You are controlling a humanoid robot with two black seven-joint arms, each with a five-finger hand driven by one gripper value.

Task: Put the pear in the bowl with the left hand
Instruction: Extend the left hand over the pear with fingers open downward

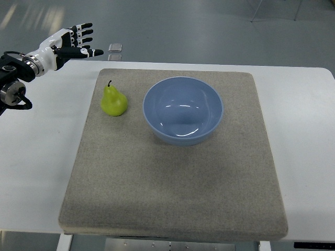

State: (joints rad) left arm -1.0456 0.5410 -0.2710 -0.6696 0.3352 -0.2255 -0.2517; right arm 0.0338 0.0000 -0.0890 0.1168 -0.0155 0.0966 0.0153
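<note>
The pear (pixel 113 101) stands upright well apart from the left robot hand (pixel 73 43), whose fingers spread empty.

Bare mat (pixel 172 183) surrounds the pear (pixel 113 100); bowl (pixel 183 110) stands right.

- left hand (pixel 73 44): white shell on the back and palm, black finger segments with white bands at the joints, black fingertips
- wrist (pixel 35 60) at far left: silver metal ring between the white hand and a black cuff
- forearm (pixel 10 83) at the left edge: black housing, round silver-grey disc joint, thin black cable looping under it
</note>
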